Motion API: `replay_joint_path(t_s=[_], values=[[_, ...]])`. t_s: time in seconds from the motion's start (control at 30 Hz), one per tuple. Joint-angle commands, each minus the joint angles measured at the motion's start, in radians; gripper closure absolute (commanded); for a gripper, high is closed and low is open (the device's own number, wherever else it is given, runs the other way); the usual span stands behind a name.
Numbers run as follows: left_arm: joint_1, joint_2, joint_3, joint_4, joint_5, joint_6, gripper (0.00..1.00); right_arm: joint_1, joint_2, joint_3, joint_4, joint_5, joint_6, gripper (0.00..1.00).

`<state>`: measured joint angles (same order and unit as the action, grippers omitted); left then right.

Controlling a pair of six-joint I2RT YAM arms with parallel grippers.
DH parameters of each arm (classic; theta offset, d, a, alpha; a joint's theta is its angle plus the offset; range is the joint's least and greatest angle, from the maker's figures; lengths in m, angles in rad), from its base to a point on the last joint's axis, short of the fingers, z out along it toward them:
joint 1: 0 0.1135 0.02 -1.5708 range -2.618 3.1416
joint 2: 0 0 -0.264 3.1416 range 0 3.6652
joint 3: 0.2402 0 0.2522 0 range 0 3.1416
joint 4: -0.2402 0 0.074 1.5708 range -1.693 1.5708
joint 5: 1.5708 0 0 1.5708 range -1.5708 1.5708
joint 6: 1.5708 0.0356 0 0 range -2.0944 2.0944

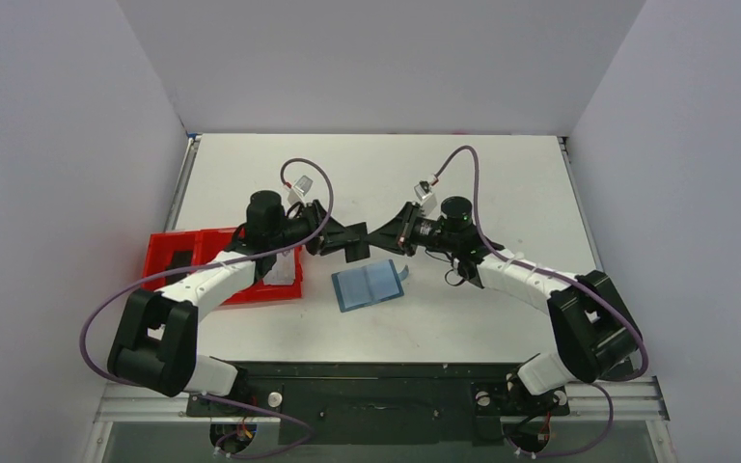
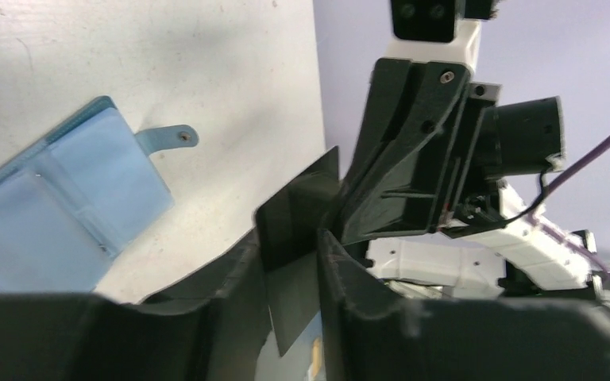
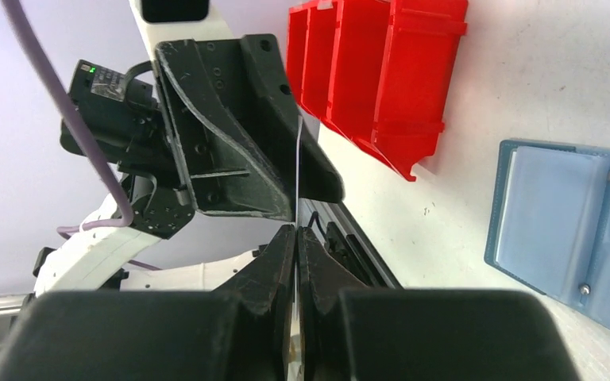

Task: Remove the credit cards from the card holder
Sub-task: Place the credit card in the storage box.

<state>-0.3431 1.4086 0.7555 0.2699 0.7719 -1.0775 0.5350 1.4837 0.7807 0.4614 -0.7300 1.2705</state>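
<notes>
White walls box in a pale table (image 1: 502, 193), and your two arms meet above its middle. At the left sits the red tray (image 1: 154, 253), well apart from the work; what lies in it is too small to name. The blue holder (image 1: 369, 285) lies open and flat on the table just near of the fingertips, its tab to the right. No second card shows in its pockets. The dark card (image 2: 298, 198) is off the table, held in the air between the two grippers. Your right gripper (image 3: 294, 238) is clamped flat on one end of it. Your left gripper (image 2: 290, 254) has a finger on each side of the other end, but the views do not show whether they bear on it. Treat the card as light, stiff and slick. It will likely slide out of a corner pinch, so grip both flat faces well in from the edge. The fingertips nearly touch, so the opposite gripper is your main obstacle. Mind the holder below and the purple cables (image 1: 487, 183) looping over each wrist.
</notes>
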Motion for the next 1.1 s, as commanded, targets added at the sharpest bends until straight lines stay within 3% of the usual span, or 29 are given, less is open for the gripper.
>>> replay_joint_path(t_s=[0.0,0.03,0.07,0.17,0.27,0.33,0.47,0.7,0.87,1.07], values=[[0.005,0.009,-0.012,0.138,0.040,-0.052,0.82,0.020,0.021,0.043,0.067,0.002,-0.007,1.00],[0.004,0.007,-0.013,0.142,0.040,-0.055,0.95,0.021,0.024,0.043,0.066,0.004,-0.009,1.00],[0.003,0.006,-0.015,0.143,0.039,-0.055,0.99,0.022,0.024,0.043,0.059,0.007,-0.015,1.00],[0.004,0.004,-0.019,0.139,0.035,-0.053,1.00,0.022,0.016,0.049,0.009,0.022,-0.049,0.96],[0.004,-0.009,-0.020,0.114,0.014,-0.040,1.00,0.022,-0.006,0.068,-0.119,0.069,-0.134,0.68],[0.005,-0.028,-0.015,0.038,-0.021,-0.010,1.00,0.022,-0.032,0.085,-0.219,0.113,-0.201,0.56],[0.008,-0.087,0.024,-0.162,-0.124,0.129,1.00,0.017,-0.083,0.104,-0.370,0.201,-0.297,0.45],[0.027,-0.197,0.124,-0.531,-0.353,0.342,1.00,-0.003,-0.142,0.099,-0.486,0.282,-0.371,0.44],[0.048,-0.256,0.227,-0.809,-0.646,0.505,1.00,-0.005,-0.148,0.111,-0.563,0.323,-0.421,0.43],[0.109,-0.258,0.320,-1.002,-0.983,0.612,1.00,-0.004,-0.139,0.110,-0.581,0.320,-0.447,0.43]])
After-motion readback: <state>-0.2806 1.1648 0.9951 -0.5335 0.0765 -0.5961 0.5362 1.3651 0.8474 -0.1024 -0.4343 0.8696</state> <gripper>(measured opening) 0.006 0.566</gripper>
